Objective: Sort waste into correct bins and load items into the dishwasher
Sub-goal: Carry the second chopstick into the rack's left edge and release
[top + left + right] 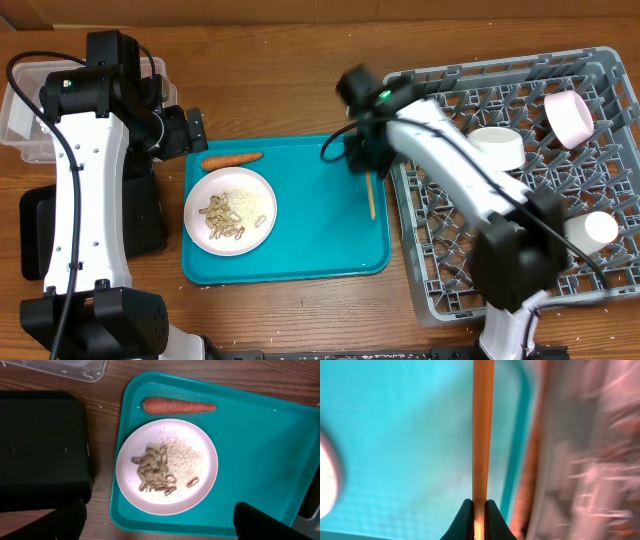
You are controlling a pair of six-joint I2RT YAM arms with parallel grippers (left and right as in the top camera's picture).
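**While Chopsticks Are Pinched Over the Teal Tray, Bowls and a Cup Are Seen in the Rack**

Where the table's right side is taken up by the grey dish rack [620,170], two white bowls [497,147] and a pinkish cup [567,115] are found among its pegs. Beside the rack's left wall the teal tray [320,230] is laid. Left of it are the black tray [40,445] and, behind that, the clear tub [20,130]. On the teal tray's left half a white plate [200,440] is set, with beige food scraps [155,472] and rice-like crumbs on it. An orange carrot [179,406] is laid just behind the plate. The left gripper [190,132] is held wide apart above the tray's far left corner, with nothing gripped. The right gripper [479,506] is clamped tight on the light wooden chopsticks [482,435] over the tray's right part, near the rack. Whether one stick or two is pinched cannot be told.
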